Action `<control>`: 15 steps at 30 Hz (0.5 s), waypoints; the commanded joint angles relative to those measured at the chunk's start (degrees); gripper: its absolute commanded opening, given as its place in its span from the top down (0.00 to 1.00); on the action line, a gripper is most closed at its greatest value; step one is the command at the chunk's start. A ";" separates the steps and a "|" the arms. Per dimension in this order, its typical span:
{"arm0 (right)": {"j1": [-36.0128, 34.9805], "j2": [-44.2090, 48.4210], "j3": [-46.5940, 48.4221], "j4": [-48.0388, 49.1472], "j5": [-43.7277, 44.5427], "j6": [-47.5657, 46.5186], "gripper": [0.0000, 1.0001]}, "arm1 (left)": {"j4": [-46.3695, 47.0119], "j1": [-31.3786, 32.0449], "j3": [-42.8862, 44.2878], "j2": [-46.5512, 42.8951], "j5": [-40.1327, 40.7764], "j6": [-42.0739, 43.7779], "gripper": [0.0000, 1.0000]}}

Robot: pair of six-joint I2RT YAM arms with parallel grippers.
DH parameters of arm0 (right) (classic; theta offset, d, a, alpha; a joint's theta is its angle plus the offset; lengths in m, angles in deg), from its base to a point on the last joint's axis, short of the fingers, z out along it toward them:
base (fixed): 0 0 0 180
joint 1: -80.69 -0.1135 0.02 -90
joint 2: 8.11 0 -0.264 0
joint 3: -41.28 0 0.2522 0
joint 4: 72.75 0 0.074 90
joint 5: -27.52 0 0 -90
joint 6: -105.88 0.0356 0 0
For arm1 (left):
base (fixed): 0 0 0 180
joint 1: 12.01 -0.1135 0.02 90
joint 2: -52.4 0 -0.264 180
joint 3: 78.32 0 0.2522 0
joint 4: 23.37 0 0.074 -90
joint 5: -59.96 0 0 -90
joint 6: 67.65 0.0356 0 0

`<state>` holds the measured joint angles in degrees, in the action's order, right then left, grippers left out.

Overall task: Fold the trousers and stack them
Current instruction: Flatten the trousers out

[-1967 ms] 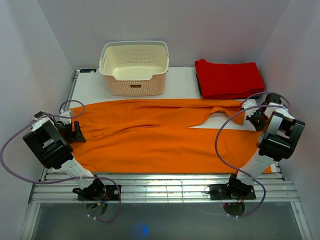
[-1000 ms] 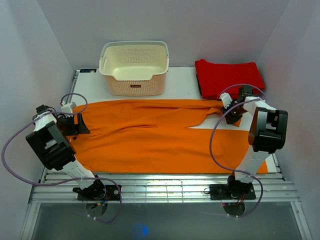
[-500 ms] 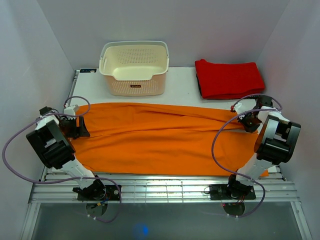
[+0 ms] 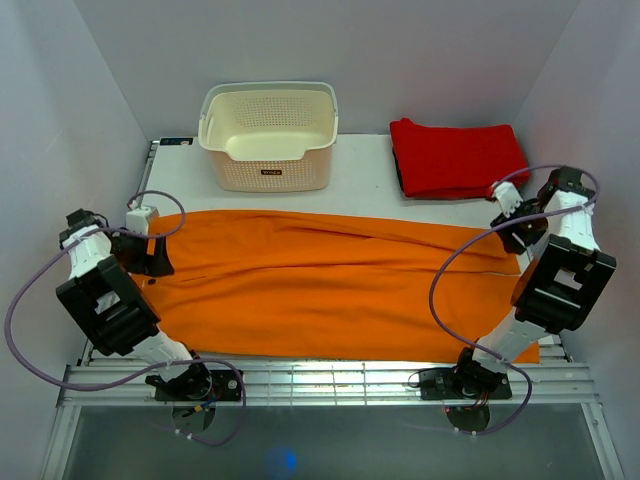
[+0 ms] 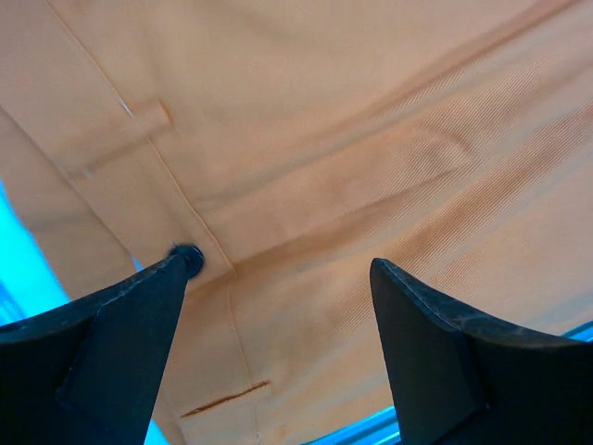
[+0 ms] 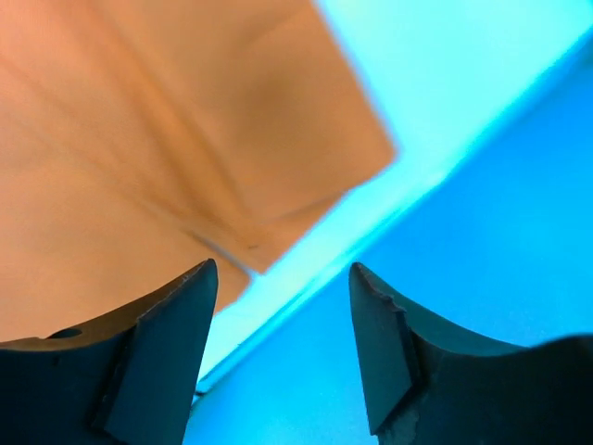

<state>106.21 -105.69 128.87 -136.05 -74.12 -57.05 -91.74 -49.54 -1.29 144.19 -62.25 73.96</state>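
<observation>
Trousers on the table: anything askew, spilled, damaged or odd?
Nothing spilled or damaged. The trousers lie spread across the table, slightly creased; their near-right corner seems to overhang the front edge. Basket upright, red cloth neatly folded.

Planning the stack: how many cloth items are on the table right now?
2: the orange trousers spread flat across the front, and a folded red cloth at the far right, right of the basket. None shows inside the basket.

The trousers [image 4: 320, 285] are plain bright orange against a white table [image 4: 365, 175]. The basket [image 4: 240, 165] is cream with a fine grid of holes; the folded cloth [image 4: 458, 157] is solid deep red.
</observation>
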 commanded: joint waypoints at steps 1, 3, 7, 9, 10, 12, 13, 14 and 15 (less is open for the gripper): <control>-0.55 0.29 9.49 -9.25 -8.75 2.60 0.37 | -2.96 0.71 5.81 -3.28 -10.41 0.08 0.09; -1.87 -0.24 10.90 -8.56 -9.37 3.75 0.45 | -2.96 1.76 6.17 -3.02 -12.96 -0.81 0.09; -5.82 0.55 7.40 -2.60 -7.00 5.42 0.57 | -0.16 7.63 3.10 -3.02 -13.67 -5.19 0.12; -8.20 1.43 3.80 -0.39 -6.12 5.51 0.59 | 1.69 10.71 -0.14 -4.24 -12.80 -7.04 0.13; -9.86 1.69 2.48 1.71 -4.98 5.60 0.59 | 4.57 14.30 -1.38 -4.95 -11.23 -9.23 0.13; -11.54 2.22 -1.20 4.09 -3.84 5.51 0.59 | 7.66 20.45 -4.88 -7.05 -9.55 -11.35 0.13; -12.41 2.13 -2.09 4.97 -2.87 5.69 0.58 | 10.46 22.66 -5.69 -7.58 -7.89 -12.67 0.13; -14.08 1.96 -2.97 6.54 -2.43 5.86 0.58 | 11.53 24.69 -6.31 -7.94 -7.35 -13.90 0.13; -14.79 1.69 -3.76 7.08 -2.08 6.56 0.58 | 12.33 26.80 -6.75 -7.94 -7.00 -16.43 0.13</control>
<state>94.19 -105.45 126.68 -133.14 -77.74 -51.97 -85.21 -28.34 -6.65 140.49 -69.90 63.82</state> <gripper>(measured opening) 0.417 0.868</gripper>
